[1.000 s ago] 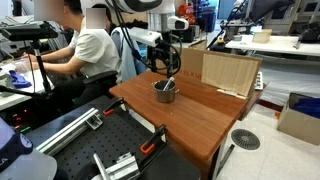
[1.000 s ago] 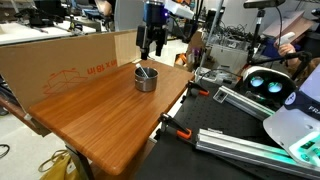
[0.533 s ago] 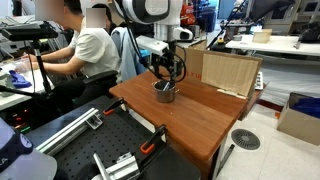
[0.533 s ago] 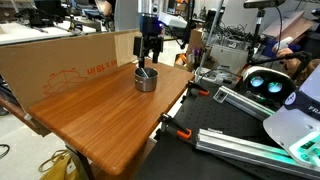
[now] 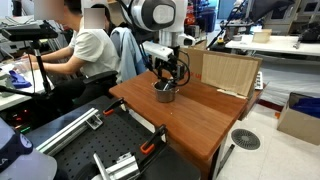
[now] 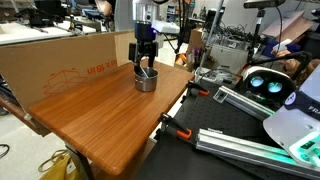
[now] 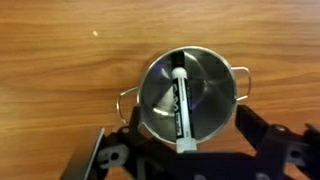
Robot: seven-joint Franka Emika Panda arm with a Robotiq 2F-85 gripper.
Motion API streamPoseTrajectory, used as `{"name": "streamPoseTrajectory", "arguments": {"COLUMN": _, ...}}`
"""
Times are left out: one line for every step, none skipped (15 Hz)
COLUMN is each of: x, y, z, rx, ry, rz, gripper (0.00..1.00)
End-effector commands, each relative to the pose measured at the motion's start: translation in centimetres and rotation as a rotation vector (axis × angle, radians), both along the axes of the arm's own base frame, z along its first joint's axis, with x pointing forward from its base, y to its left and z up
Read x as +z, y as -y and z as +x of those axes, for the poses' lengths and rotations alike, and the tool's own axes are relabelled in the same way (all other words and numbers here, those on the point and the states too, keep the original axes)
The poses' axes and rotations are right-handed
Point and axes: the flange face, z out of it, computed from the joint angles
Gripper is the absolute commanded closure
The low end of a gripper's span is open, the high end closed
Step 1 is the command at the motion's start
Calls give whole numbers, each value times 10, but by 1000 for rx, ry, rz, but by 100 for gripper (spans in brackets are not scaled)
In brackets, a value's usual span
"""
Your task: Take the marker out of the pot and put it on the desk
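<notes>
The silver pot (image 7: 212,95) stands on the reddish-brown desk (image 7: 60,50). The marker (image 7: 181,105), dark with pale ends, lies slanted inside it, its upper end resting on the rim. My gripper (image 7: 188,120) is open just above the pot, with one finger on each side of it and nothing held. In both exterior views the gripper (image 5: 167,78) (image 6: 146,66) hangs straight down over the pot (image 5: 165,93) (image 6: 146,80) near the desk's far edge (image 5: 200,118) (image 6: 100,110).
A cardboard panel (image 5: 228,72) (image 6: 60,58) stands along one desk edge. A seated person (image 5: 85,48) is behind the desk. A black metal bench with rails and orange clamps (image 5: 95,145) (image 6: 235,125) adjoins the desk.
The gripper has come down from well above the pot to just over its rim. The pot and marker have not moved.
</notes>
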Motion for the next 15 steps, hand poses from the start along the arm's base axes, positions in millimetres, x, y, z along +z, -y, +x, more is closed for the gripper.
{"name": "streamPoseTrajectory", "arguments": {"x": -5, "y": 1, "z": 10, "rx": 23, "ry": -12, "rz": 21, "gripper": 26}}
{"name": "streamPoseTrajectory", "arguments": {"x": -4, "y": 3, "z": 11, "rx": 24, "ry": -10, "rz": 20, "gripper": 34}}
{"name": "streamPoseTrajectory", "arguments": {"x": -3, "y": 5, "z": 12, "rx": 25, "ry": -9, "rz": 19, "gripper": 40}}
{"name": "streamPoseTrajectory", "arguments": {"x": -3, "y": 6, "z": 12, "rx": 26, "ry": -8, "rz": 20, "gripper": 50}}
{"name": "streamPoseTrajectory", "arguments": {"x": -3, "y": 7, "z": 13, "rx": 28, "ry": -8, "rz": 20, "gripper": 57}}
{"name": "streamPoseTrajectory", "arguments": {"x": -3, "y": 8, "z": 13, "rx": 29, "ry": -9, "rz": 21, "gripper": 65}}
{"name": "streamPoseTrajectory", "arguments": {"x": -3, "y": 8, "z": 13, "rx": 32, "ry": -10, "rz": 21, "gripper": 72}}
{"name": "streamPoseTrajectory", "arguments": {"x": -3, "y": 8, "z": 13, "rx": 36, "ry": -12, "rz": 21, "gripper": 79}}
{"name": "streamPoseTrajectory", "arguments": {"x": -4, "y": 6, "z": 12, "rx": 41, "ry": -19, "rz": 21, "gripper": 88}}
{"name": "streamPoseTrajectory", "arguments": {"x": -6, "y": 5, "z": 11, "rx": 47, "ry": -23, "rz": 22, "gripper": 95}}
{"name": "streamPoseTrajectory", "arguments": {"x": -7, "y": 4, "z": 11, "rx": 49, "ry": -24, "rz": 21, "gripper": 100}}
{"name": "streamPoseTrajectory", "arguments": {"x": -6, "y": 3, "z": 12, "rx": 52, "ry": -24, "rz": 21, "gripper": 96}}
{"name": "streamPoseTrajectory", "arguments": {"x": -6, "y": 3, "z": 11, "rx": 56, "ry": -25, "rz": 21, "gripper": 95}}
{"name": "streamPoseTrajectory", "arguments": {"x": -6, "y": 3, "z": 11, "rx": 57, "ry": -26, "rz": 21, "gripper": 95}}
{"name": "streamPoseTrajectory", "arguments": {"x": -6, "y": 3, "z": 11, "rx": 58, "ry": -25, "rz": 21, "gripper": 95}}
